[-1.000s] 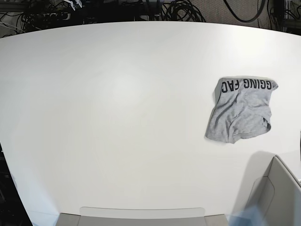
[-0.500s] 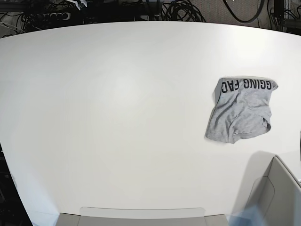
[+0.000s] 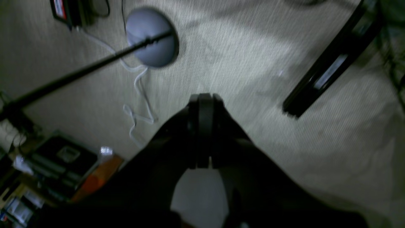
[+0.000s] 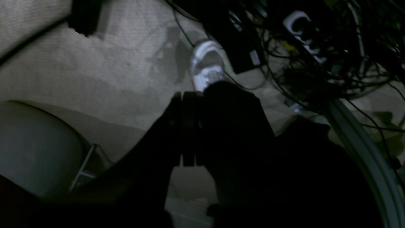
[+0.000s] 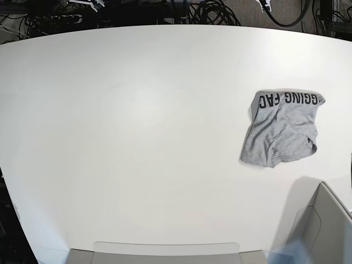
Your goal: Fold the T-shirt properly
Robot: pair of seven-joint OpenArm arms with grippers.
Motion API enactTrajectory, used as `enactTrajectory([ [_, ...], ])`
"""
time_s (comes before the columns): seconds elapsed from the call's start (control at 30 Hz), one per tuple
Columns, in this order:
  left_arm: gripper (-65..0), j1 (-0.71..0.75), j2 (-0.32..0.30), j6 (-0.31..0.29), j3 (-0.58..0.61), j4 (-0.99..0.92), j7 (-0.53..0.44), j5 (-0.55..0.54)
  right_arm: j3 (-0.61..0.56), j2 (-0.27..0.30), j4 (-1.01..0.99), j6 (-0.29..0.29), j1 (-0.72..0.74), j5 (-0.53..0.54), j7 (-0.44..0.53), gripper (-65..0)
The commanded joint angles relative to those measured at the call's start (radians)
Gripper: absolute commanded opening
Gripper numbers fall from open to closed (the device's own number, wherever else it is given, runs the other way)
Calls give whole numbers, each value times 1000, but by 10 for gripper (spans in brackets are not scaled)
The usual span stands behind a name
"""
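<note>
T-shirt (image 5: pixel 282 128) is bunched near the table's (image 5: pixel 137 110) right edge; both claws are closed empty, off-table; bunched layers risk being pinched together.

A grey round lamp base (image 3: pixel 152 37) sits up-left beyond the fingertips; a white shoe (image 4: pixel 207 65) just past them

The T-shirt (image 5: pixel 281 127) is folded over itself, so its black lettering (image 5: pixel 287 99) is cut short by the fold and reads only in part. The counter (image 5: pixel 137 137) runs off the base view's left and right edges. Both wrist views are dark and blurred; the right hand (image 4: pixel 186 95) is little more than a silhouette, and the cables (image 4: pixel 316 57) beyond it merge into a tangle.
</note>
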Motion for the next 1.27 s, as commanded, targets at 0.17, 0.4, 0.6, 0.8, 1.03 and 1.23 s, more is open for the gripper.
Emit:
enactTrajectory([
  [0.17,-650,-13,-55,9,-3,3,-5,2,9,9,2,4,-5,0,1,-650],
  [0.4,-650,-16,-113,6,4,3,-15,2,10,4,0,4,-5,1,1,-650],
  [0.6,-650,-21,-116,6,5,8,-73,4,12,-8,3,4,17,5,1,-650],
  [0.8,-650,-44,-149,9,134,8,-111,4,12,-10,0,4,18,83,1,-650],
  [1.03,-650,-47,-149,9,268,8,-114,2,9,-11,-5,4,3,152,1,-650],
  [1.23,-650,-39,-103,9,263,2,-108,-1,10,-11,-34,4,-8,158,-8,-650],
])
